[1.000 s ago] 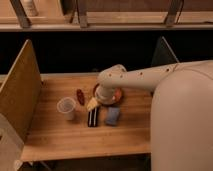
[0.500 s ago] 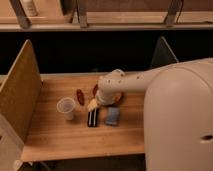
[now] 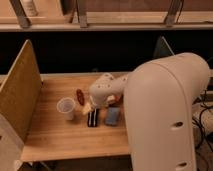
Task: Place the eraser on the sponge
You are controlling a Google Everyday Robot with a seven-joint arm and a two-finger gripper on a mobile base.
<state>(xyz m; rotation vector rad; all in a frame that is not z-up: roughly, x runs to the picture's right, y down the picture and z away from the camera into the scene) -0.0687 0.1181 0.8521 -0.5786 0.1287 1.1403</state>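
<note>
Whether the jaws are clenched or slack, I cannot tell. The gripper [image 3: 89, 108] hangs low over the eraser [image 3: 93, 118], which lies on the table [image 3: 60, 136] just beside the sponge [image 3: 112, 116].

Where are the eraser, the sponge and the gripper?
eraser [image 3: 93, 118], camera view, middle of its striped top face.
sponge [image 3: 112, 116], camera view, centre of its blue-grey top.
gripper [image 3: 89, 107], camera view, low end of the arm, by the eraser's far end.
</note>
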